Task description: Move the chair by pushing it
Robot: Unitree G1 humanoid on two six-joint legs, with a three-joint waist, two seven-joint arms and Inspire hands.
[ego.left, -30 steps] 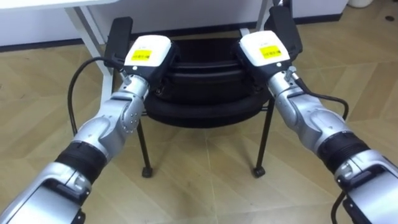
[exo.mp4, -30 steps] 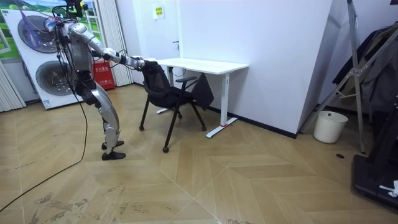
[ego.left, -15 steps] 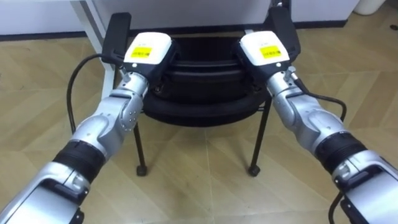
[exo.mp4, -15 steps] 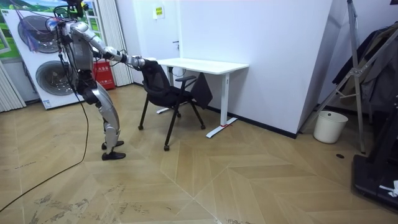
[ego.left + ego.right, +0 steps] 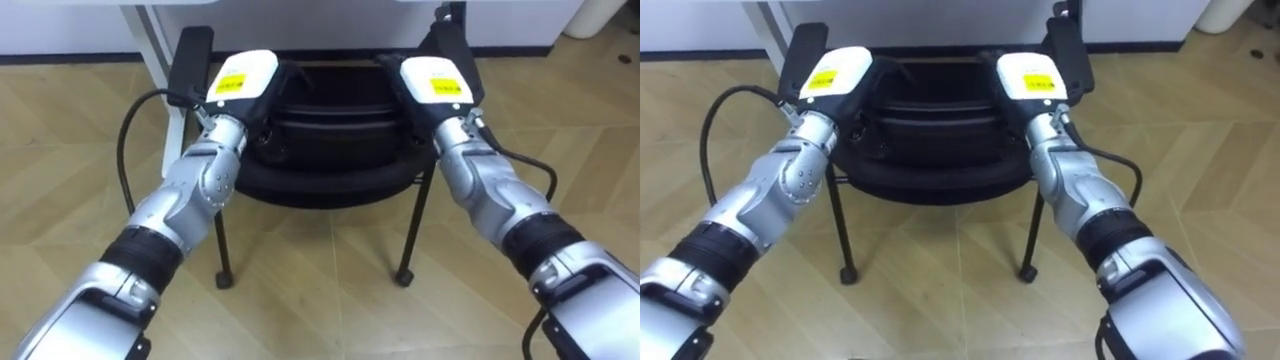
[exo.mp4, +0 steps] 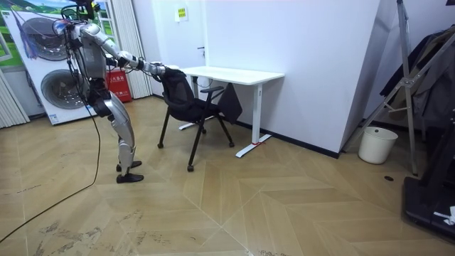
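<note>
**Left eye view: both hands up against the chair back**

The left hand (image 5: 243,80) and the right hand (image 5: 435,80) are seen set at the top of the black chair (image 5: 330,170), one towards each end of its backrest. The backs of the hands are turned up to the camera. The fingers are apart, not clamped on the backrest. A black armrest (image 5: 189,60) is seen just outside the left hand. The chair is stood on the wood floor (image 5: 320,300), its seat turned towards the white desk (image 6: 234,73) and its front reaching the desk's near edge. In the room view, the robot is placed at the room view's left of the chair, standing upright with both arms stretched out to the backrest, and washing machines (image 6: 50,89) are seen behind it.
</note>
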